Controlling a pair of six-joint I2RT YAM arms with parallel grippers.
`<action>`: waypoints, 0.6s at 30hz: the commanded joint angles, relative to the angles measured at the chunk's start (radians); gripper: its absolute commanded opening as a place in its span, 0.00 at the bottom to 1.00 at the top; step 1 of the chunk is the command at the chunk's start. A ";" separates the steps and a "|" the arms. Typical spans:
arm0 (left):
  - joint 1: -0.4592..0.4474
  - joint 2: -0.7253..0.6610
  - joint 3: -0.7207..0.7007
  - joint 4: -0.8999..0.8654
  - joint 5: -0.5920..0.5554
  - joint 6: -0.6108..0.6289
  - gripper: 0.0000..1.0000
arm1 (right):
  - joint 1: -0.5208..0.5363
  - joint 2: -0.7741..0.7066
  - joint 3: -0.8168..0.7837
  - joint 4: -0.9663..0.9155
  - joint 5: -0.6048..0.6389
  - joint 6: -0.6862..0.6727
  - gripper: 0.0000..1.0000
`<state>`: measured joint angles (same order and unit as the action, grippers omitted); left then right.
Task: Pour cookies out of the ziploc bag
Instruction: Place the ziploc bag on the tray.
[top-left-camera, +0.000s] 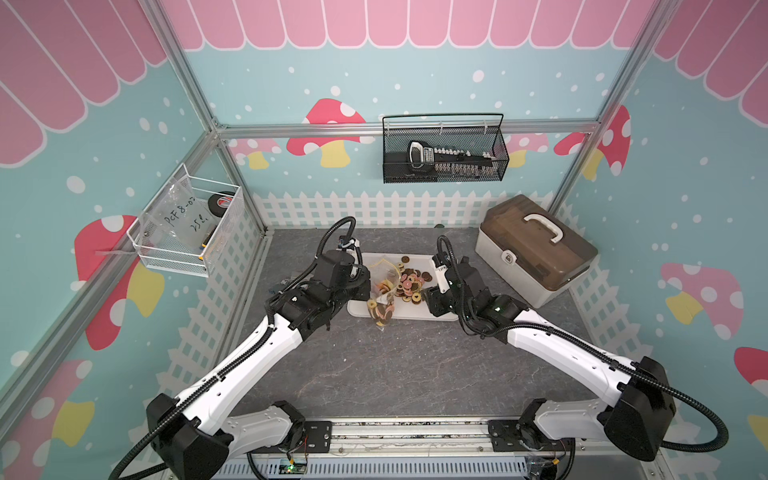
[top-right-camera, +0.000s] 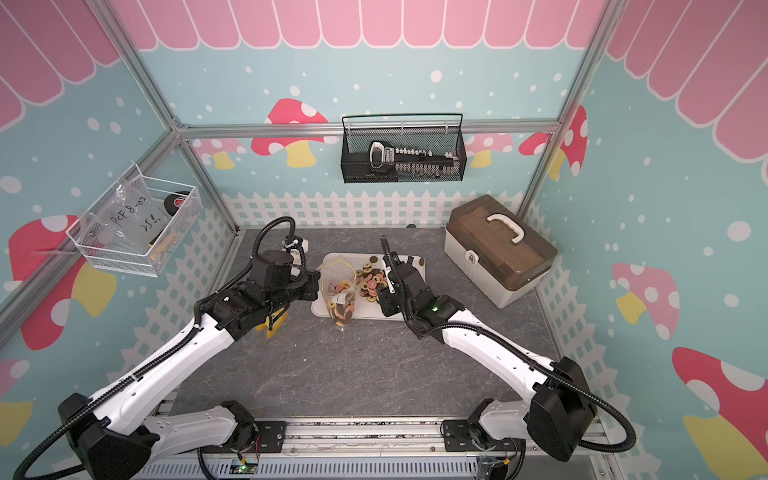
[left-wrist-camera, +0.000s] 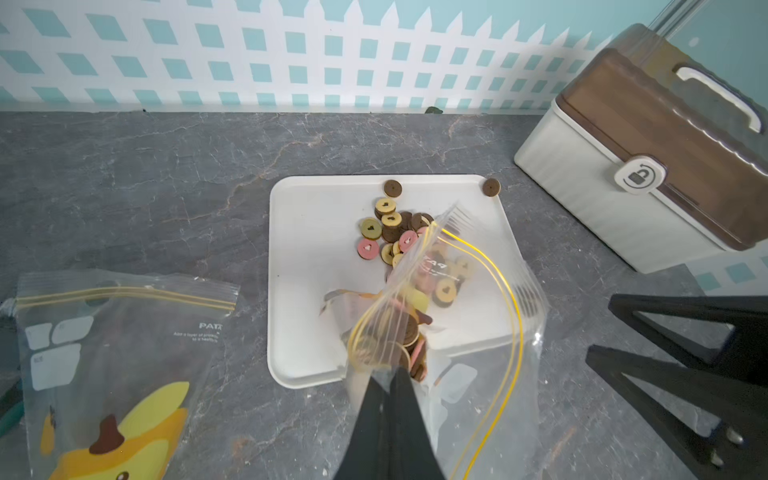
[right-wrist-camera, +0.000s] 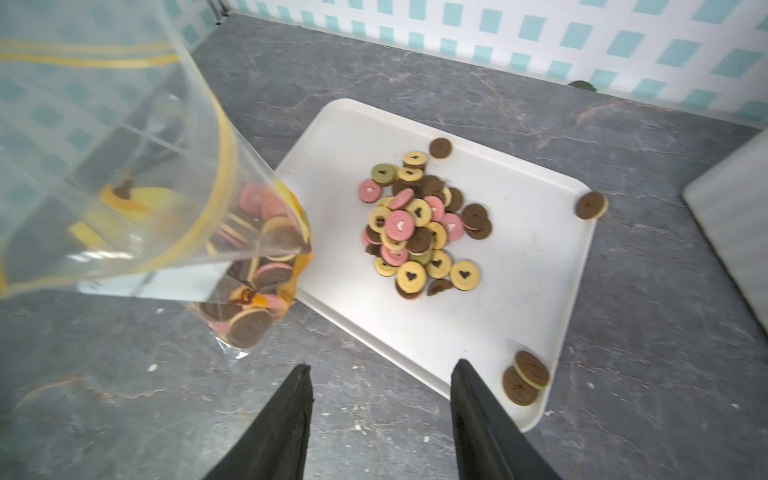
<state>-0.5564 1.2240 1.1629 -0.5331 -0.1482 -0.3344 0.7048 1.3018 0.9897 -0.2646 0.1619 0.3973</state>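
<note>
- Hold bag (right-wrist-camera: 137, 158) firm with left gripper (left-wrist-camera: 392, 372), pressed together on the film near the open mouth.
- Use right gripper (right-wrist-camera: 382, 365), spread and empty, near the bag's sagging low corner.
- Probably best: pinch that loaded corner and raise it above the mouth to get the rest sliding.
- Aim the mouth over tray (right-wrist-camera: 519, 299), mid-frame in both top views; at present hung at the tray's left side there, full corner past its lower edge in frame, over worktop (right-wrist-camera: 124, 415).
- Tip slowly, to avoid rolling cookies (right-wrist-camera: 419, 232) over the low rim.
- Counted: two bags, the held one plus spare bag (left-wrist-camera: 116, 353) lying flat on worktop; one tray; one box (top-left-camera: 536, 249), right of frame in a top view.
- Cookies: one heap mid-tray, dozens, too overlapped to number; four strays apart, three at the rim; another clump inside the bag.
</note>
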 joint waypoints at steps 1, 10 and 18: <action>0.037 0.051 0.040 0.076 0.014 0.057 0.00 | -0.028 -0.021 -0.058 0.105 0.042 -0.023 0.56; 0.068 0.207 0.042 0.142 0.034 0.071 0.00 | -0.077 -0.015 -0.112 0.167 -0.014 -0.014 0.59; 0.075 0.292 0.104 0.141 0.054 0.074 0.00 | -0.092 -0.015 -0.123 0.180 -0.050 0.003 0.59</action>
<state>-0.4911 1.5024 1.2182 -0.4175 -0.1108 -0.2867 0.6209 1.2991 0.8852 -0.1081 0.1337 0.3950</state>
